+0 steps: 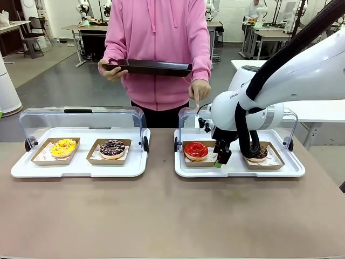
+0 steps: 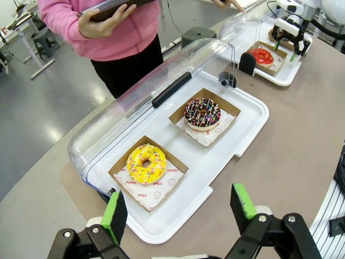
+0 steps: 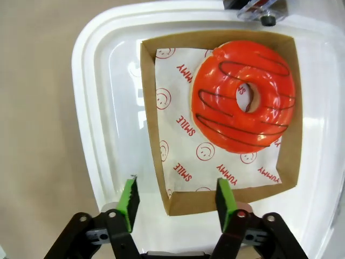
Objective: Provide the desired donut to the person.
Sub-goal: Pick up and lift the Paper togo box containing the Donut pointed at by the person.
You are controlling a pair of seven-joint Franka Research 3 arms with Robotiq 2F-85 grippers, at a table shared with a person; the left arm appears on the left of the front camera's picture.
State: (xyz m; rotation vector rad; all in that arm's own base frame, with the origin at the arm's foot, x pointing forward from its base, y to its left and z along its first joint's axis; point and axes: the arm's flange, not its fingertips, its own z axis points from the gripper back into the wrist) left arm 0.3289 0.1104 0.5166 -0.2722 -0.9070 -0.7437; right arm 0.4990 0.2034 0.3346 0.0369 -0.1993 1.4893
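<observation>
The person (image 1: 159, 48) in a pink hoodie stands at the far side and holds a black tray (image 1: 151, 67) in one hand. The other hand (image 1: 199, 90) points a finger down at the right display case. A red-glazed donut (image 1: 196, 150) (image 3: 245, 102) lies there in a brown cardboard tray (image 3: 161, 124). My right gripper (image 1: 222, 156) (image 3: 176, 197) hangs low at that tray's near corner. Its jaws are apart, one finger outside the cardboard wall and one over the paper, gripping nothing. My left gripper (image 2: 178, 205) is open above the table by the left case.
The left white case (image 1: 21, 170) holds a yellow donut (image 1: 63, 147) and a chocolate sprinkled donut (image 1: 112, 148), its clear lid (image 1: 81, 116) raised. The right case (image 1: 237, 171) also holds a dark donut (image 1: 260, 154), partly behind my right arm. Bare table lies in front.
</observation>
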